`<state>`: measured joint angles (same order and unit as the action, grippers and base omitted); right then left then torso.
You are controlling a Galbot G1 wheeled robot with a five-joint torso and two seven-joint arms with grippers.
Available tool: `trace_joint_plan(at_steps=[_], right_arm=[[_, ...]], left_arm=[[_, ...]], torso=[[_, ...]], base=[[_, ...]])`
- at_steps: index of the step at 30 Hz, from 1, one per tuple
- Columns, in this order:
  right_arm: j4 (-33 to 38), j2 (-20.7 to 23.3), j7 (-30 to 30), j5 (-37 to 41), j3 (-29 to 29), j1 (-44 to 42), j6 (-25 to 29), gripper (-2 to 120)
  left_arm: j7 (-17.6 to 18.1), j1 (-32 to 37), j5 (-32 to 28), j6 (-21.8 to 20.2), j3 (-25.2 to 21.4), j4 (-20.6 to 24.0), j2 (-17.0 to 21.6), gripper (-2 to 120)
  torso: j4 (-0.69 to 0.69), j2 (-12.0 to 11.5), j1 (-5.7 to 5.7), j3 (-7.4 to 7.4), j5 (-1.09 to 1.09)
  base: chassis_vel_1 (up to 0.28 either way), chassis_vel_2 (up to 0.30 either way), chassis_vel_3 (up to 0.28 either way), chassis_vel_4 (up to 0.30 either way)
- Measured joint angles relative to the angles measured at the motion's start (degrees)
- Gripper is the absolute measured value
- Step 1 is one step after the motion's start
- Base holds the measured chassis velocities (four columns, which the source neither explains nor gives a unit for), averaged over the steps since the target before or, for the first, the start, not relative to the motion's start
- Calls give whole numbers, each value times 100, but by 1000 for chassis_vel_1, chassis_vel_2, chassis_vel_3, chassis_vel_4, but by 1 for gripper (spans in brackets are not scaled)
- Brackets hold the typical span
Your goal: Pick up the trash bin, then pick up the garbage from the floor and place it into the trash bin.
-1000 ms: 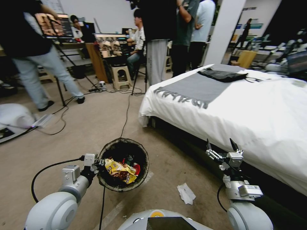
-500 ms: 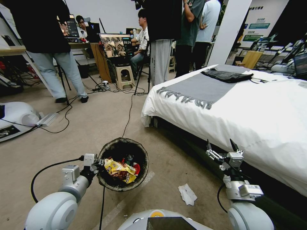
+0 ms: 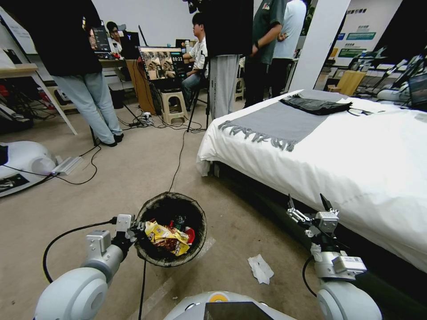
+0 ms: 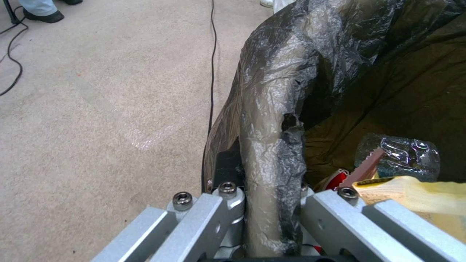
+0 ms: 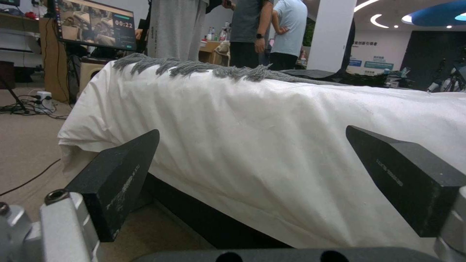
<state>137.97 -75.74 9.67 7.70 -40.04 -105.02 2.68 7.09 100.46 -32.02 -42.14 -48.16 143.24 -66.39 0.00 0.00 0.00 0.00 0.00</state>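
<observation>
Holding the trash bin (image 3: 171, 229) at lower centre, my left gripper (image 3: 133, 229) clamped its lined rim. Wrappers (image 3: 167, 237) lay inside. One white tissue (image 3: 260, 269) remained on the floor; my right gripper (image 3: 310, 205) waited spread wide, empty.

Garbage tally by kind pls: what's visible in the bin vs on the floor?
In the trash bin:
Yellow snack wrapper: 1
Clear plastic bottle: 1
Red carton: 1
On the floor:
White tissue: 1
Total: 4 visible; anything buried underneath is hidden.
</observation>
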Motion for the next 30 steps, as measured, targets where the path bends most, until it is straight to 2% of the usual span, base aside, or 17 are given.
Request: trace_joint_plan(at_steps=[30], right_arm=[[-39,-3,17,-52,78,27,-32,100]], left_arm=[[-8,-17,-35,0,2,0,11,2]], torso=[[0,0,0,0,0]], base=[[11,-8,-9,10]])
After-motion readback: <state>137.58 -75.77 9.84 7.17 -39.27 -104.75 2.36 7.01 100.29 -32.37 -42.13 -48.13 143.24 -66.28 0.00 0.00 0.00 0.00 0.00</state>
